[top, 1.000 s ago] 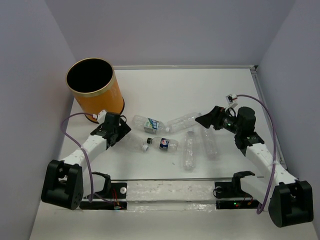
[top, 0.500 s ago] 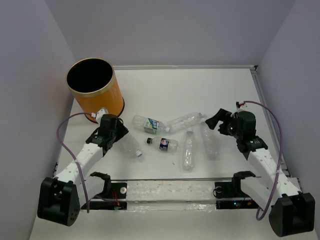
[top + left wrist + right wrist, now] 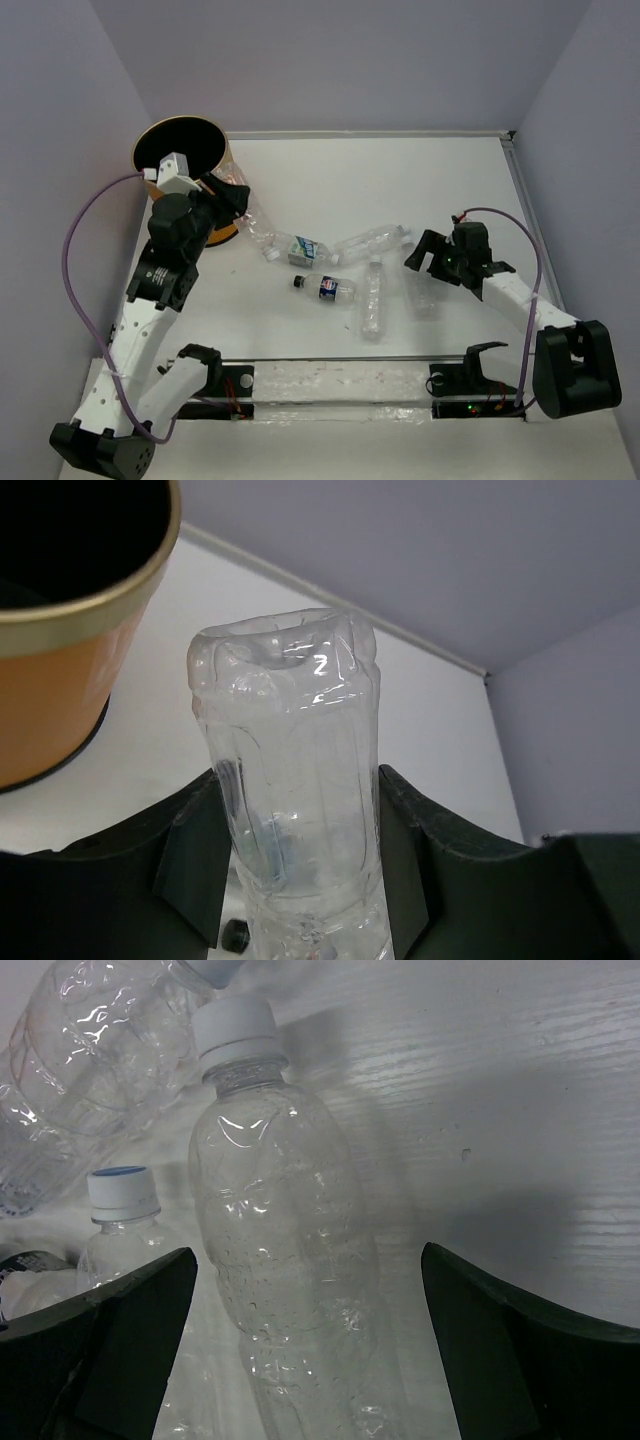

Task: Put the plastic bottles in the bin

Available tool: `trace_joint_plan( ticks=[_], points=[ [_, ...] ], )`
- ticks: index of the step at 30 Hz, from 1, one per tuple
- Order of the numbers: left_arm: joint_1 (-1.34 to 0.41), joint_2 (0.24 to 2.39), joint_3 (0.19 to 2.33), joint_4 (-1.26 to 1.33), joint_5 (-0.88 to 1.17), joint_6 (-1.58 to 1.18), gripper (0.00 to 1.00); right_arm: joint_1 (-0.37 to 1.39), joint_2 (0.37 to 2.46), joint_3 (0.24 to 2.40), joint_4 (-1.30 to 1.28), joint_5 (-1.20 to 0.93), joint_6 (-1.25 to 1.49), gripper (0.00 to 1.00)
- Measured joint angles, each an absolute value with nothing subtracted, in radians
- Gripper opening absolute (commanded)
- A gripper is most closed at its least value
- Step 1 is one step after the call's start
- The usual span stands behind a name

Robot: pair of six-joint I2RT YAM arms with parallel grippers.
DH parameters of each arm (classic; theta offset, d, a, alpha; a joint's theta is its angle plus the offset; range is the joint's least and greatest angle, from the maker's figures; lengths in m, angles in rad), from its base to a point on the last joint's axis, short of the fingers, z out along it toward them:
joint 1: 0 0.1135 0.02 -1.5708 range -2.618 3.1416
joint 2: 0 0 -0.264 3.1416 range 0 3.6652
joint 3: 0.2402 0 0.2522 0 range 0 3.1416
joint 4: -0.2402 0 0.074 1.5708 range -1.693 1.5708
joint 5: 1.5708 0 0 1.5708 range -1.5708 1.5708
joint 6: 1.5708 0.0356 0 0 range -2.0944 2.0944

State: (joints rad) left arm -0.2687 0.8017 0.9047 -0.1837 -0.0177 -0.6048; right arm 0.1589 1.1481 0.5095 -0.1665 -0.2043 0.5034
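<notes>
Left pincer [image 3: 295, 860]: clamped on clear crinkly plastic bottle [image 3: 290, 730] beside orange cylindrical bin [image 3: 70, 680]; carry over mouth centre before release. Right pincer [image 3: 308, 1260]: spread wide over white-capped clear bottle [image 3: 270, 1160].

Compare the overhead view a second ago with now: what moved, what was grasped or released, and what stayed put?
The left gripper closed on a clear bottle lying left of the rest and raised it towards the bin. The right gripper, open, dropped lower to straddle a white-capped bottle without touching it. The bin and the other bottles stayed put.
</notes>
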Motion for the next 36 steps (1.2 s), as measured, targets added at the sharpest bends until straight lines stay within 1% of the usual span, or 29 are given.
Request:
trace_joint_plan(
  ticks=[4, 6, 8, 9, 10, 11, 14, 15, 18, 20, 25, 31, 33, 34, 35, 36],
  points=[
    [-0.269, 0.863, 1.040, -0.131, -0.033, -0.579, 0.38, 0.179, 1.172, 0.510, -0.147, -0.225, 0.496, 0.95],
    [-0.268, 0.910, 1.098, -0.107, -0.057, -0.570, 0.38, 0.186, 1.179, 0.510, -0.144, -0.233, 0.495, 0.88],
    [-0.267, 0.954, 1.138, -0.089, -0.089, -0.560, 0.39, 0.192, 1.180, 0.509, -0.140, -0.237, 0.495, 0.84],
    [-0.261, 0.982, 1.168, -0.090, -0.113, -0.552, 0.39, 0.192, 1.178, 0.509, -0.132, -0.237, 0.498, 0.76],
    [-0.256, 1.013, 1.197, -0.083, -0.134, -0.545, 0.39, 0.193, 1.176, 0.509, -0.128, -0.236, 0.498, 0.72],
    [-0.251, 1.036, 1.219, -0.081, -0.156, -0.538, 0.39, 0.194, 1.172, 0.509, -0.120, -0.235, 0.500, 0.65],
    [-0.210, 1.131, 1.311, -0.055, -0.235, -0.520, 0.39, 0.196, 1.153, 0.508, -0.102, -0.236, 0.505, 0.54],
    [-0.199, 1.149, 1.327, -0.044, -0.253, -0.515, 0.39, 0.197, 1.151, 0.508, -0.096, -0.236, 0.506, 0.49],
    [-0.146, 1.217, 1.375, -0.019, -0.333, -0.501, 0.39, 0.198, 1.143, 0.502, -0.080, -0.237, 0.513, 0.44],
    [-0.117, 1.246, 1.393, -0.014, -0.357, -0.498, 0.39, 0.198, 1.118, 0.490, -0.073, -0.237, 0.515, 0.43],
    [-0.013, 1.349, 1.490, -0.004, -0.454, -0.468, 0.39, 0.198, 0.990, 0.458, -0.092, -0.228, 0.519, 0.42],
    [0.023, 1.382, 1.518, 0.043, -0.595, -0.361, 0.40, 0.198, 0.834, 0.457, -0.136, -0.201, 0.519, 0.38],
    [0.021, 1.376, 1.492, 0.118, -0.638, -0.307, 0.48, 0.198, 0.794, 0.457, -0.151, -0.202, 0.520, 0.37],
    [0.021, 1.371, 1.476, 0.147, -0.653, -0.281, 0.61, 0.198, 0.773, 0.461, -0.164, -0.204, 0.521, 0.37],
    [0.021, 1.368, 1.461, 0.169, -0.667, -0.256, 0.67, 0.198, 0.764, 0.467, -0.173, -0.207, 0.521, 0.37],
    [0.020, 1.366, 1.442, 0.195, -0.676, -0.235, 0.71, 0.198, 0.759, 0.473, -0.176, -0.210, 0.521, 0.37]
  ],
)
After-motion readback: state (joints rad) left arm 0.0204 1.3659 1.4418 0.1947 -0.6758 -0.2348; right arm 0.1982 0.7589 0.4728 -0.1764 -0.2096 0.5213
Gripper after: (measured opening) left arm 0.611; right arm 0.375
